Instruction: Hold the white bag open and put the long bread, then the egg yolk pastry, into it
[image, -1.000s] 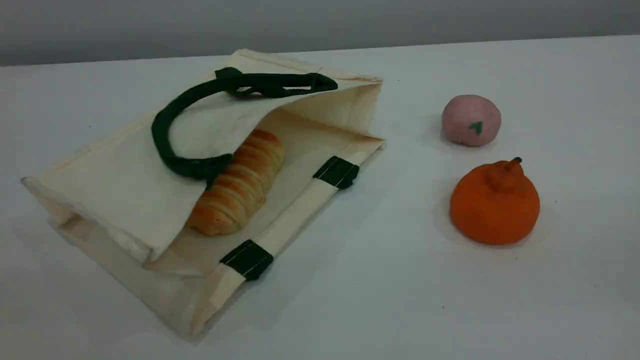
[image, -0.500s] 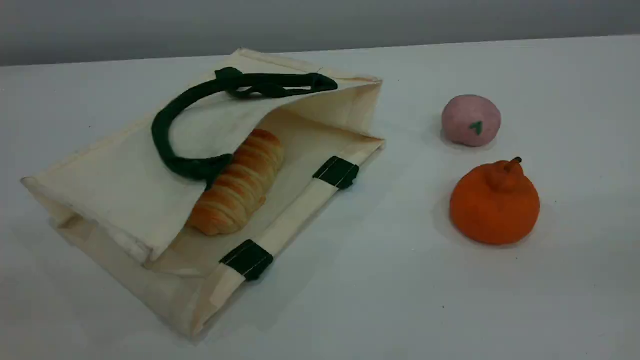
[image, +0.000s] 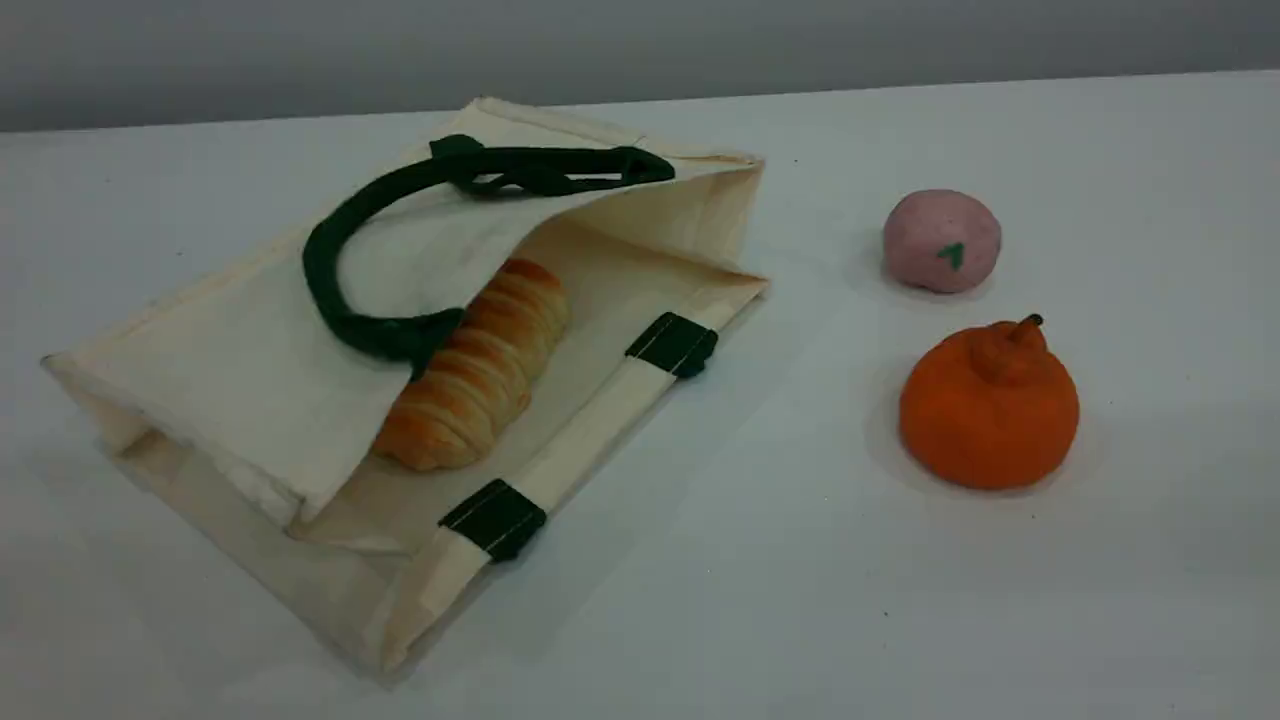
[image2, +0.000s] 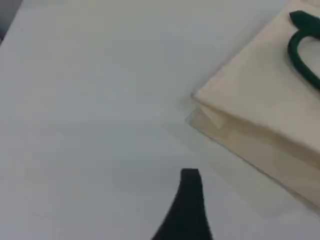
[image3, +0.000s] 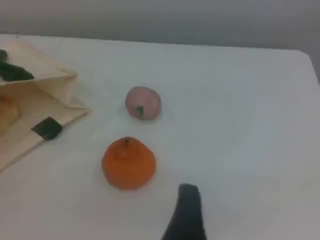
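Both grippers hang spread and empty above the white table (image: 700, 620): left gripper (image2: 190, 172) off the white bag's (image: 220, 370) closed end, right gripper (image3: 188, 187) nearest the orange tangerine (image3: 128, 163). Inside the bag's mouth lies the long bread (image: 475, 368), long axis across the opening. No egg yolk pastry shows; perhaps deeper inside.

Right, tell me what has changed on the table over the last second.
Nothing visibly changed. The long bread lies inside the white bag as before, the pink ball and the orange tangerine-shaped item sit where they were, and no hand has come into the scene view.
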